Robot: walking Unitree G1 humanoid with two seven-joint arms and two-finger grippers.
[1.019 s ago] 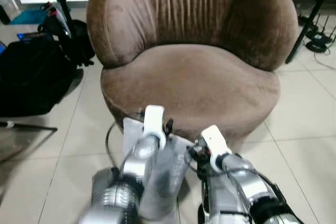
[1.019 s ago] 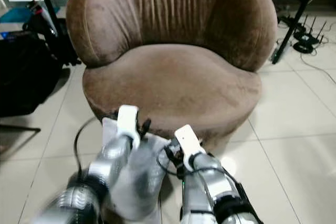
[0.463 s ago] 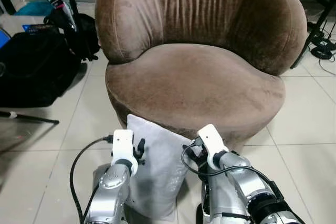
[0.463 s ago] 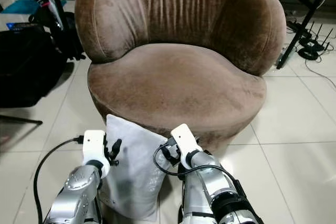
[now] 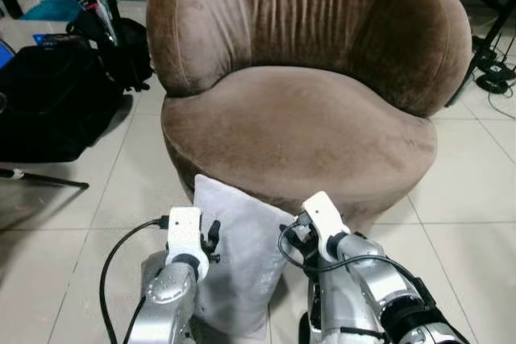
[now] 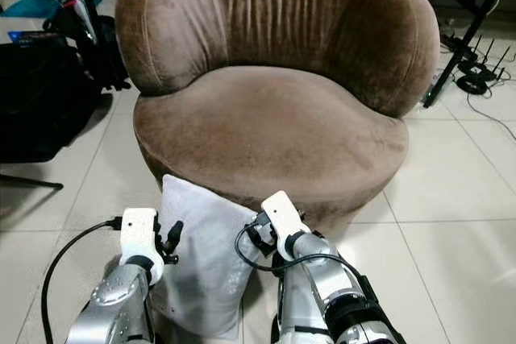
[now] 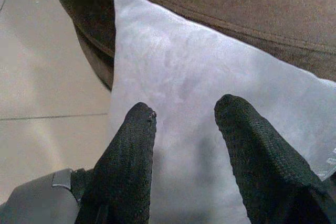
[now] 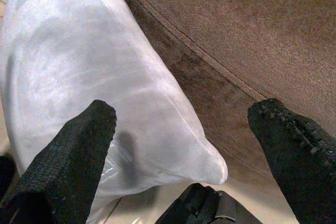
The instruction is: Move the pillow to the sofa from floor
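A white pillow (image 5: 239,257) stands on the tiled floor, leaning against the front of the round brown sofa chair (image 5: 298,130). My left gripper (image 5: 211,239) is at the pillow's left edge, and in the left wrist view its gripper (image 7: 186,109) is open, with the pillow (image 7: 199,93) just beyond its fingers. My right gripper (image 5: 293,235) is at the pillow's upper right corner, by the seat's front rim. In the right wrist view its gripper (image 8: 186,114) is open wide, spanning the pillow (image 8: 84,66) and the brown seat edge (image 8: 210,61). Neither one holds anything.
A black bag (image 5: 50,110) lies on the floor to the left, with a thin black pole (image 5: 44,180) in front of it. Black stand legs and cables (image 5: 492,66) sit at the far right. Bare tiles (image 5: 476,223) lie right of the chair.
My left arm has drawn back and down from over the pillow's top to its left edge. The right arm has barely moved. The camera shifted slightly.
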